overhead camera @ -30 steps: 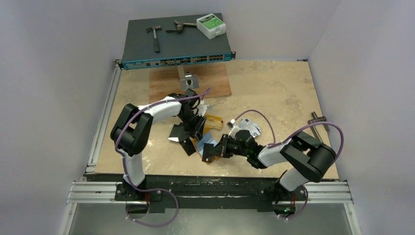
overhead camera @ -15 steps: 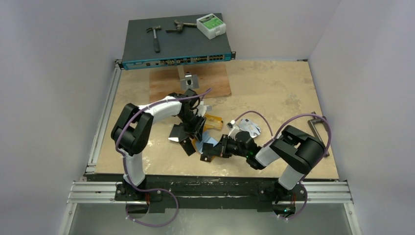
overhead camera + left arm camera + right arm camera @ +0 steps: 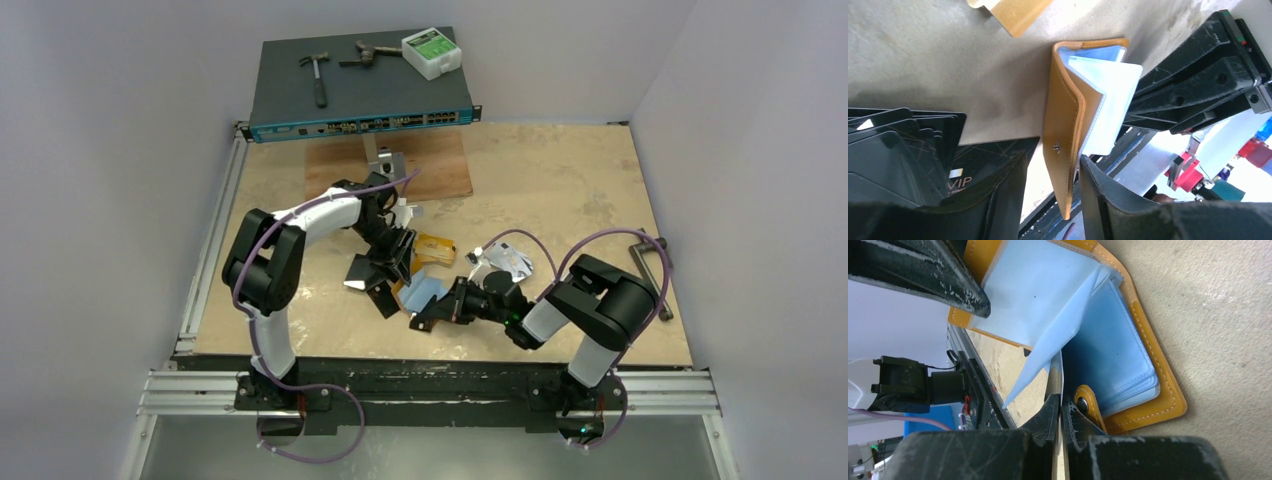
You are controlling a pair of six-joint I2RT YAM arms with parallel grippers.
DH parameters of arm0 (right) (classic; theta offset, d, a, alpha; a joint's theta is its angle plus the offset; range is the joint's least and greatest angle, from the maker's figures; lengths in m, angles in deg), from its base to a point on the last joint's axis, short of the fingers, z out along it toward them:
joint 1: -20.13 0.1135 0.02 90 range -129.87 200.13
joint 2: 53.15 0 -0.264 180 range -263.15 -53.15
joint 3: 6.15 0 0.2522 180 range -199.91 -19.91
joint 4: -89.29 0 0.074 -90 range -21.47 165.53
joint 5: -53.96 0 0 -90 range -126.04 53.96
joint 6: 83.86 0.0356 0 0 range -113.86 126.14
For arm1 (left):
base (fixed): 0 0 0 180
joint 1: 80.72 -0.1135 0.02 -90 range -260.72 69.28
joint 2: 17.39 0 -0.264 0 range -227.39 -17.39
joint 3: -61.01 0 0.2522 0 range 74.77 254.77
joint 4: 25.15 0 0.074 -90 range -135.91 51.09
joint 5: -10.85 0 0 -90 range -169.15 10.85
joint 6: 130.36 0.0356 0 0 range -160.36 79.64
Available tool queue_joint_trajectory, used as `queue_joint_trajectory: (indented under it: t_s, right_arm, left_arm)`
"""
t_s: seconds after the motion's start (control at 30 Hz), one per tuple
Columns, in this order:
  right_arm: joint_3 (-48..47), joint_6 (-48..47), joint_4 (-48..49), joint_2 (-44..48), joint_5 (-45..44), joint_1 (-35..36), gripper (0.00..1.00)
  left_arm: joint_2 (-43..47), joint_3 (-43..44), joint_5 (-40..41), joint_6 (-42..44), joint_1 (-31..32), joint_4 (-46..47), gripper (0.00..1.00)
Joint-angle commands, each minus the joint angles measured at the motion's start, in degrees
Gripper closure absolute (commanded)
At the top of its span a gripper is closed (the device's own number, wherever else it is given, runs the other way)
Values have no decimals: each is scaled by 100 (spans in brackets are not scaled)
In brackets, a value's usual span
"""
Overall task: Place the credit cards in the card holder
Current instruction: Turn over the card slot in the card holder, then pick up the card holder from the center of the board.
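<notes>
The card holder (image 3: 425, 293) lies open near the table's front, its orange cover (image 3: 1063, 135) standing on edge and its pale blue sleeves (image 3: 1048, 295) fanned out. My left gripper (image 3: 1053, 200) is open, and the cover's free end sits between its fingers, close to the right one. My right gripper (image 3: 1059, 410) is shut on a black credit card, right beside the snap tab (image 3: 1085, 407). Black credit cards (image 3: 898, 145) are fanned to the left, orange-gold ones (image 3: 436, 247) lie behind the holder, and silvery ones (image 3: 510, 262) lie to the right.
A dark network switch (image 3: 360, 95) at the back carries a hammer (image 3: 315, 72), pliers and a white-green box (image 3: 430, 52). A wooden board (image 3: 420, 170) with a metal bracket (image 3: 383, 165) lies before it. A metal tool (image 3: 650, 262) rests at the right edge.
My left gripper's jaws have spread apart and its arm has shifted slightly back. The holder's blue sleeves show more. My right gripper has stayed shut on the black card.
</notes>
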Motion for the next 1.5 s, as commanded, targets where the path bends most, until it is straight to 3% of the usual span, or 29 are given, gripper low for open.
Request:
queue_joint_trajectory:
  t_s: [0.0, 0.37, 0.67, 0.93, 1.1, 1.47]
  right_arm:
    - [-132, -63, -19, 6, -63, -21, 100]
    - [-609, -205, -460, 306, 30, -25, 100]
    - [-754, -165, -397, 110, 95, -19, 100]
    - [-699, -98, -228, -54, 131, -21, 100]
    - [-517, -46, -124, 8, 136, -21, 100]
    - [48, 181, 390, -10, 46, -21, 100]
  left_arm:
    - [185, 251, -491, 143, 21, -89, 58]
    - [150, 415, -718, 176, 21, -181, 58]
    - [-57, 387, -253, 447, 21, -273, 58]
    - [-53, 367, 637, 555, 17, -271, 71]
    - [-92, 422, 499, 548, 31, -334, 79]
    - [-489, 573, 396, 336, 190, -398, 73]
